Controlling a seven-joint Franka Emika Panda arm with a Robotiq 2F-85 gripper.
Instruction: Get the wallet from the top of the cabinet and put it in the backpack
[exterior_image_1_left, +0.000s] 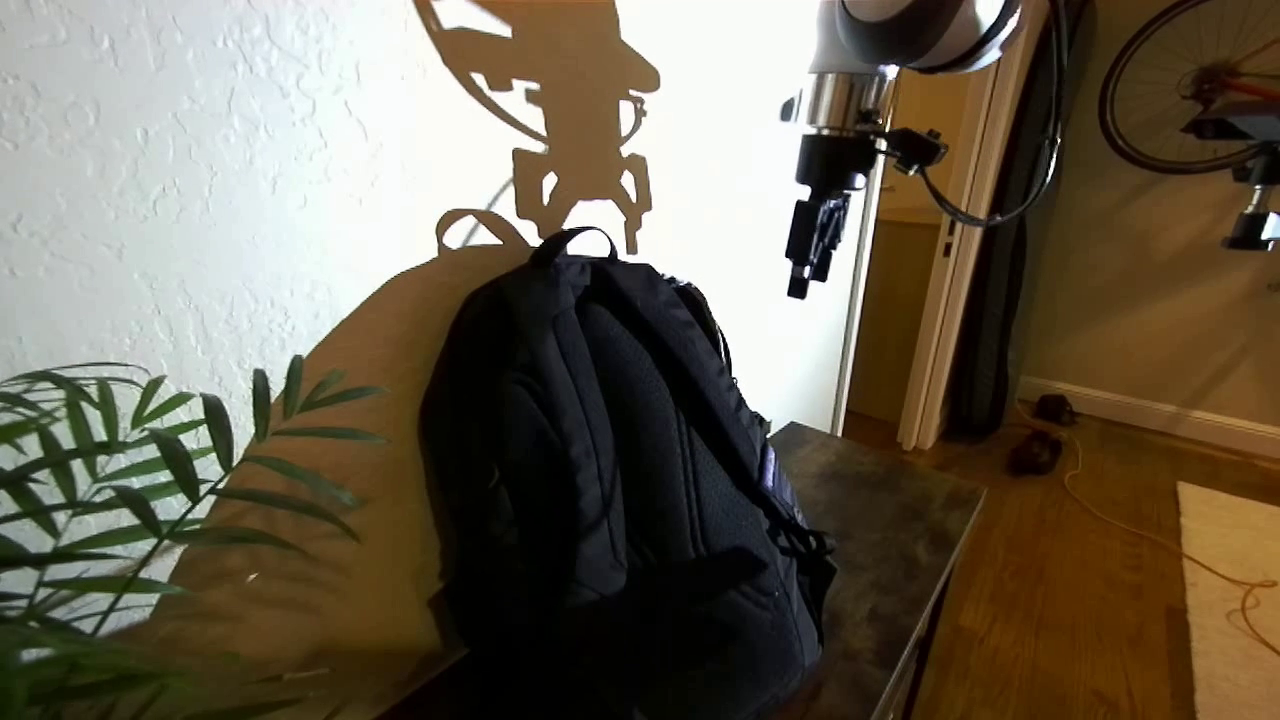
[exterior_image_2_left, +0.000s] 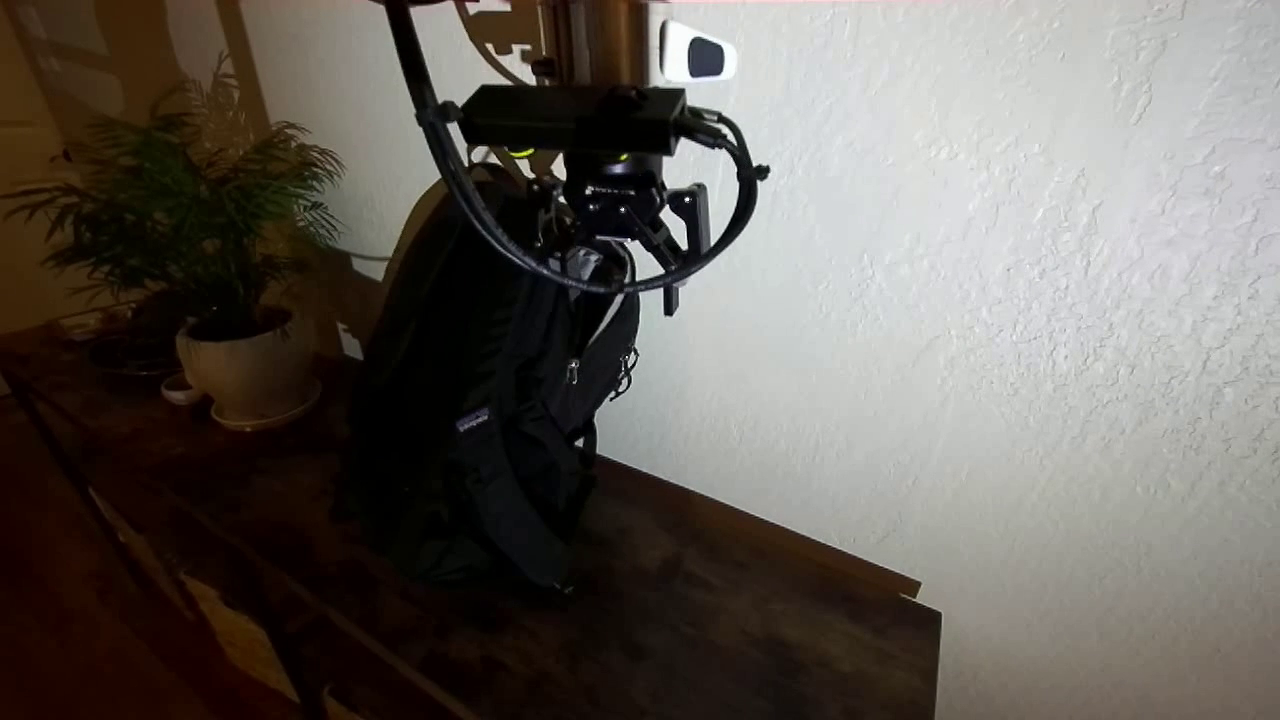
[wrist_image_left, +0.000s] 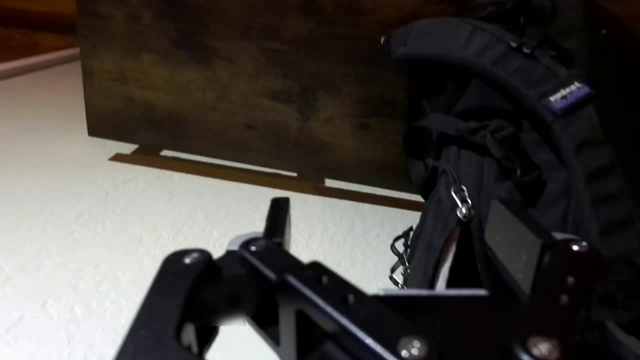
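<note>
The black backpack (exterior_image_1_left: 610, 460) stands upright on the dark wood cabinet (exterior_image_1_left: 890, 510), close to the white wall. It also shows in an exterior view (exterior_image_2_left: 470, 390) and at the right of the wrist view (wrist_image_left: 505, 165). Its zipper (wrist_image_left: 464, 205) is partly undone, with a dark gap and a pale edge below it. My gripper (exterior_image_1_left: 806, 282) is above the backpack's opening side. In the wrist view the gripper's fingers (wrist_image_left: 397, 227) are wide apart with nothing between them. The wallet does not show in any view; the backpack's inside is hidden.
A potted plant (exterior_image_2_left: 255, 365) stands on the cabinet (exterior_image_2_left: 740, 610) behind the backpack, with a small bowl (exterior_image_2_left: 180, 389) beside it. The textured wall (exterior_image_2_left: 950, 300) runs along the cabinet's back edge. A doorway (exterior_image_1_left: 900, 300) and a bicycle (exterior_image_1_left: 1200, 90) are farther off.
</note>
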